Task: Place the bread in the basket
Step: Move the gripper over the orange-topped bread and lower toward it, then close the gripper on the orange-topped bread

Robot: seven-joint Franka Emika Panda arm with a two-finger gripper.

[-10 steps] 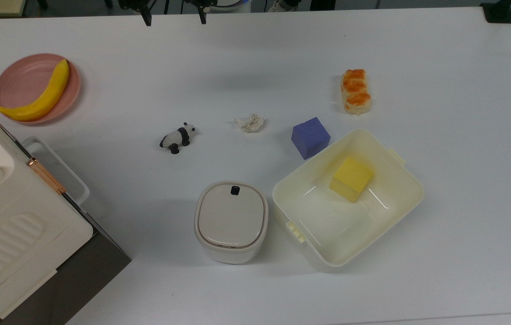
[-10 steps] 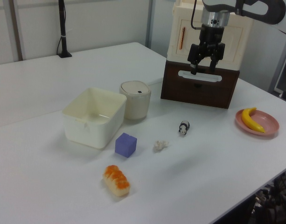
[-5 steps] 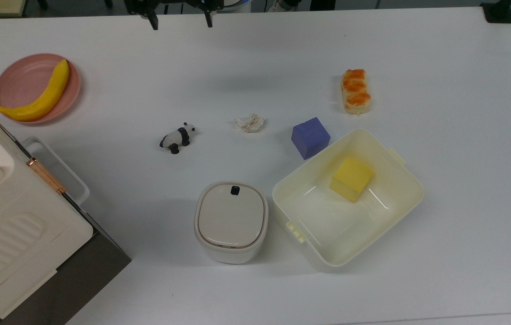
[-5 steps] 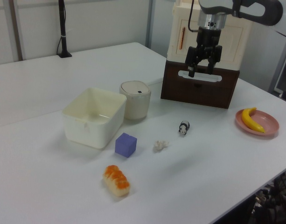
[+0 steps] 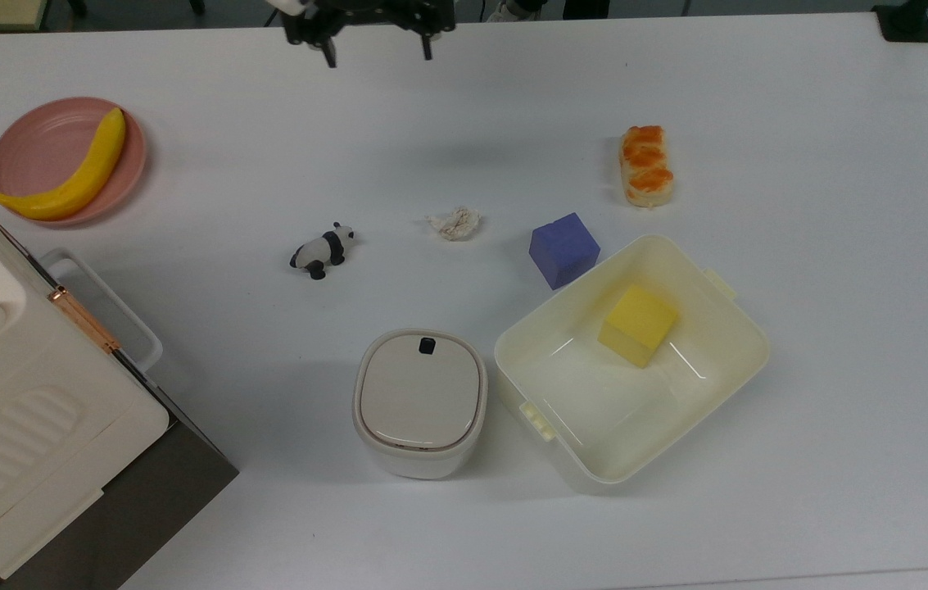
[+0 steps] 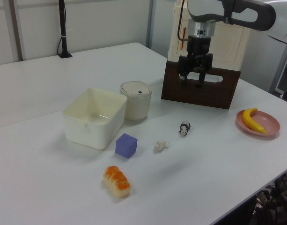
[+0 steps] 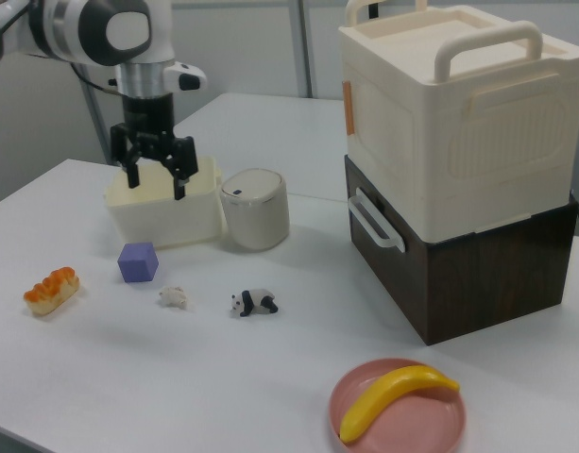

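The bread, an oblong beige bun with a glossy orange top, lies flat on the white table, apart from everything. The basket is a cream-white rounded-square tub with a yellow cube inside. My gripper hangs open and empty high above the table, at the top view's upper edge, far to the left of the bread in the top view.
A purple cube sits between bread and basket. A paper wad, a toy panda, a lidded white container, a pink plate with a banana and a stacked cream and brown case share the table.
My gripper has moved to the right along the top view's upper edge, toward the bread's side, and stayed open. Nothing on the table has moved.
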